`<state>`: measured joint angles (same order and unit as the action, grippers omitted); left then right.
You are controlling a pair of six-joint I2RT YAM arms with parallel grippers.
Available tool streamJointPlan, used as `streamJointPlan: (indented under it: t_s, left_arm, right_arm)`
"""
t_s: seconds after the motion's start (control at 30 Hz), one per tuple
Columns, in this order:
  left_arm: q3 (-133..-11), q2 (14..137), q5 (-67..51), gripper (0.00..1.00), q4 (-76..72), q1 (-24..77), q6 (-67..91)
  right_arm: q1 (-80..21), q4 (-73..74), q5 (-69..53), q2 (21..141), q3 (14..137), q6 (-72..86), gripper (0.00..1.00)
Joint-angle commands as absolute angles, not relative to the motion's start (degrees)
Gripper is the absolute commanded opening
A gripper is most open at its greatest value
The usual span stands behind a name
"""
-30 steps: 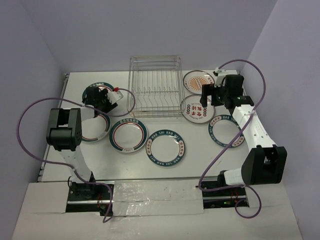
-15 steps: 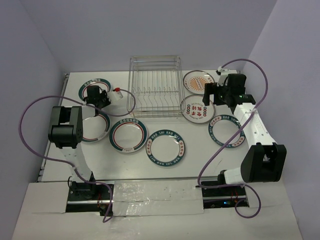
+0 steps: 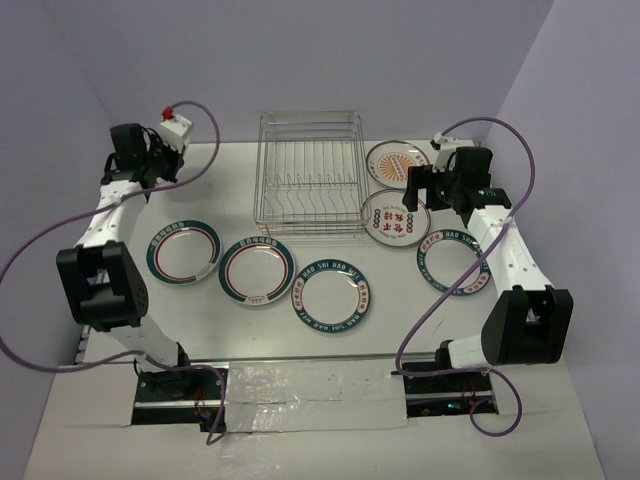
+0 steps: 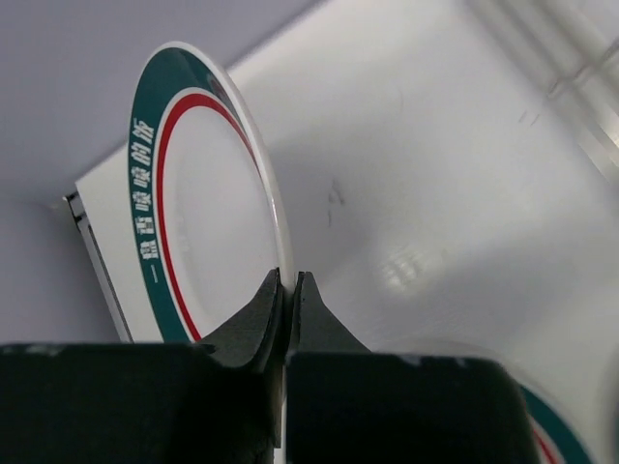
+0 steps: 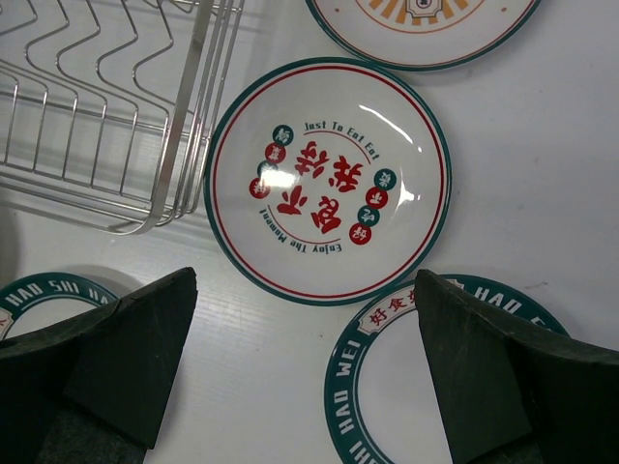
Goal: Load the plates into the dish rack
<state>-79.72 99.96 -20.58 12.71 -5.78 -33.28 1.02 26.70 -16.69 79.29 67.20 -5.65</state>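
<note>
My left gripper (image 4: 287, 279) is shut on the rim of a plate (image 4: 208, 193) with a teal lettered rim and a red ring. The plate hangs edge-up and off the table. In the top view that gripper (image 3: 140, 155) is raised at the far left, left of the silver wire dish rack (image 3: 310, 170); I cannot make out the held plate there. My right gripper (image 5: 305, 280) hovers open above a plate with red characters (image 5: 329, 179), just right of the dish rack (image 5: 97, 106). The rack holds no plates.
Plates lie flat on the table: three in a row at the front (image 3: 183, 251) (image 3: 257, 270) (image 3: 332, 293), an orange-centred one (image 3: 397, 160) at the back right and a teal-rimmed one (image 3: 455, 262) at the right. Purple cables loop beside both arms.
The left gripper shut on the rim of the far-left plate and lifted it off the table, swinging up and to the back left. The right arm barely moved.
</note>
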Motion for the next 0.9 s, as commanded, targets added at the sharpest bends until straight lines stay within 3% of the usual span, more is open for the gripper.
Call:
streamJointPlan:
  t_s: [0.0,0.2,0.4,0.7,0.87]
  left_arm:
    - [-84.55,90.63,-33.12,0.00,13.45,-6.68,-19.09]
    - [-86.40,86.93,-49.60,0.00,8.90,-8.25,3.20]
    - [-73.24,81.83,-62.03,0.00,-18.51,-8.44,33.80]
    - [-58.72,85.06,-63.46,0.00,-59.01,-8.35,68.88]
    - [-58.80,89.56,-61.09,0.00,-63.55,-8.35,74.88]
  right_arm:
    - [1.14,26.89,-18.19,78.31,70.49,-6.15,1.00]
    - [1.14,27.07,-18.81,78.14,70.58,-6.15,1.00]
    - [1.14,27.07,-19.07,77.87,69.96,-6.50,1.00]
    - [1.06,26.98,-19.78,78.49,69.79,-6.15,1.00]
    - [1.14,27.25,-19.78,78.84,70.05,-6.15,1.00]
